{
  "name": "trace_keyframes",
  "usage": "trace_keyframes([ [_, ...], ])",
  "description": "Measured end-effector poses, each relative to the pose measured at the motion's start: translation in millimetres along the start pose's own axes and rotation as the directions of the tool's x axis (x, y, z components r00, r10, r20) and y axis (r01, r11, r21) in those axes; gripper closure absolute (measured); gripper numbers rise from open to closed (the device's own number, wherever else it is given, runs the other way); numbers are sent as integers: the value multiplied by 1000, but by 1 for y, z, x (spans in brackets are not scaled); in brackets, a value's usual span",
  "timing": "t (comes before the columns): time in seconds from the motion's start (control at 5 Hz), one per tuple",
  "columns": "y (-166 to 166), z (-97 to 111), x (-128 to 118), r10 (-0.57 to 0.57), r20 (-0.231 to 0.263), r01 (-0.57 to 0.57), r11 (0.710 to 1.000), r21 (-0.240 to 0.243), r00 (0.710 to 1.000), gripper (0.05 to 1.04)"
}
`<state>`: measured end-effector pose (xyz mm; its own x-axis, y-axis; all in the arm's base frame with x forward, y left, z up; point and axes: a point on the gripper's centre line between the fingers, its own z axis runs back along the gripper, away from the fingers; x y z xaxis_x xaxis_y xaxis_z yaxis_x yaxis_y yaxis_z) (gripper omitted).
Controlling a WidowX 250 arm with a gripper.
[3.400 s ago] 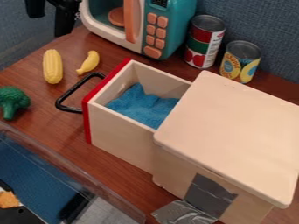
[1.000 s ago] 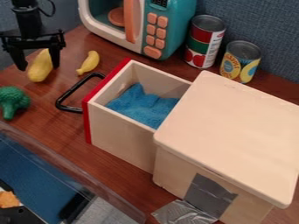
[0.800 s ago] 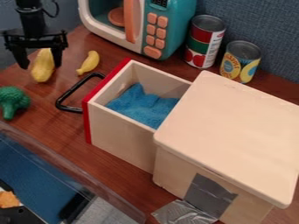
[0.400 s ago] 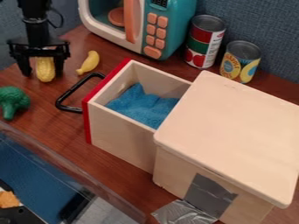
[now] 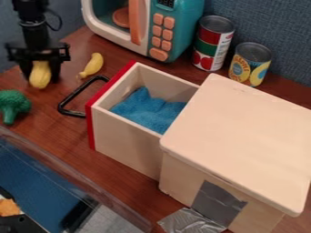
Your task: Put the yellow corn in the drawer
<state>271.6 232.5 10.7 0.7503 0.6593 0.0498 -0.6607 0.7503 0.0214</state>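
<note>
Your hand hangs down at the upper left of the view, right over the yellow corn, and I cannot tell you whether it is clenched on it or released. You can see the corn's rounded lower end under the hand, pointing toward the camera; its upper part is hidden, and whether it touches the desk I can't say for you. To the right of it, a small banana lies on the desk, near the black handle of the drawer. You've got that drawer pulled open, its red front facing the corn's side, with a crumpled blue cloth inside. Its wooden cabinet fills the right side, grey tape stuck to the near face and another strip on the desk at its foot. Behind the drawer you have a teal toy microwave, then two cans standing upright side by side. Green broccoli sits at the left edge, and below it you'll find a clear-walled bin in the lower left corner.
</note>
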Motion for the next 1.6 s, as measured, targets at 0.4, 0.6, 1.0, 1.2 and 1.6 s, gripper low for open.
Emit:
trace_keyframes([
  [0.4,-32,79,-43,-105,72,114,984,-140,992,435],
  [0.6,-48,96,-66,-153,85,166,971,-173,985,435],
  [1.0,-92,111,-111,-257,68,265,940,-216,964,435],
  [1.2,-111,116,-122,-260,28,259,934,-247,965,435],
  [1.6,-148,127,-127,-255,19,249,925,-288,967,435],
])
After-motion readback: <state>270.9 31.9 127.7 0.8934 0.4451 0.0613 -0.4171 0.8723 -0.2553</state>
